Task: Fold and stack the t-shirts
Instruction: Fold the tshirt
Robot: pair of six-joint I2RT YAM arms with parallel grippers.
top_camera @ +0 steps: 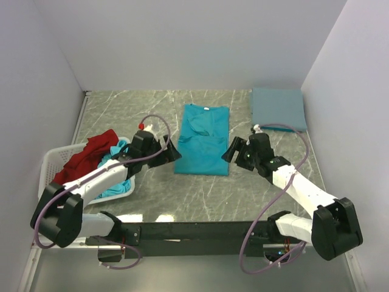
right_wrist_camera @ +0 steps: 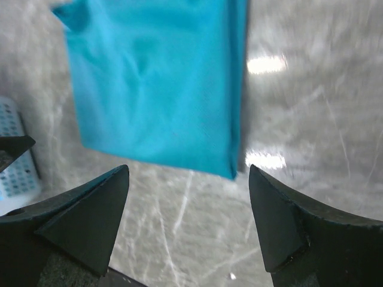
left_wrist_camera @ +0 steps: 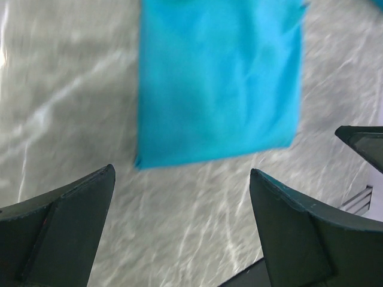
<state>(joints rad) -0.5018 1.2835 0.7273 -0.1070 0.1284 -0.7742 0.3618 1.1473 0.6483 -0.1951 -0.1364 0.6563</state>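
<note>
A bright teal t-shirt (top_camera: 203, 140) lies flat on the marble table, folded lengthwise into a long strip. It also fills the upper part of the left wrist view, teal t-shirt (left_wrist_camera: 218, 78), and of the right wrist view, teal t-shirt (right_wrist_camera: 155, 84). My left gripper (top_camera: 168, 150) hovers open just left of its near end, nothing between the fingers (left_wrist_camera: 66, 221). My right gripper (top_camera: 233, 149) hovers open just right of it, also empty. A folded grey-blue t-shirt (top_camera: 278, 108) lies at the back right. A red t-shirt (top_camera: 91, 156) and another teal one (top_camera: 115, 185) sit in the basket.
The white lattice basket (top_camera: 53, 160) stands at the left, under my left arm. Pale walls close in the table on the left, back and right. A dark rail (top_camera: 194, 231) runs along the near edge between the arm bases.
</note>
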